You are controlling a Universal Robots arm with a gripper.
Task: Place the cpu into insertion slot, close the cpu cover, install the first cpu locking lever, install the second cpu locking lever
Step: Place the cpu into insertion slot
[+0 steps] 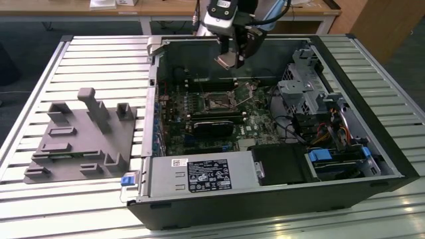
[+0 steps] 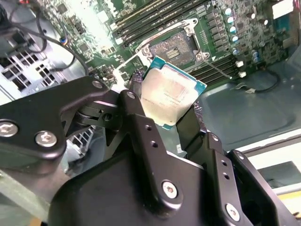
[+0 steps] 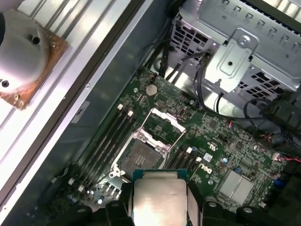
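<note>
In the exterior view, an open computer case (image 1: pixel 345 149) lay on its side on a slatted metal worktop (image 1: pixel 99 59). A grey moulded fixture (image 1: pixel 79 134) sat near the worktop's edge at the exterior view's left. The gripper (image 1: pixel 231 59) hung over the case's far wall, well above the green motherboard (image 1: pixel 199 124). Its jaws pinched the cpu (image 1: pixel 224 61), a pale square held tilted in the air. The insertion slot (image 1: pixel 217 102) sat near the middle of the motherboard, well apart from the chip.

In the second wrist view, two black fingers (image 2: pixel 141 122) pressed against opposite edges of the cpu (image 2: pixel 171 92), so the jaws stood only as wide as the chip. Its silvery top faced the camera. Beyond it, the insertion slot (image 2: pixel 176 44) lay uncovered between rows of long memory slots (image 2: pixel 155 16). The cpu cover (image 2: pixel 123 70) stood open beside the slot, partly hidden behind the chip.

In the first wrist view, the cpu (image 3: pixel 159 197) sat clamped between the fingers (image 3: pixel 123 202), clear of the board. The insertion slot (image 3: pixel 139 157) lay beyond it with nothing in it. The cpu cover (image 3: pixel 162 123) was tipped back on the slot's far side, toward a round coin battery (image 3: pixel 150 89).
</note>
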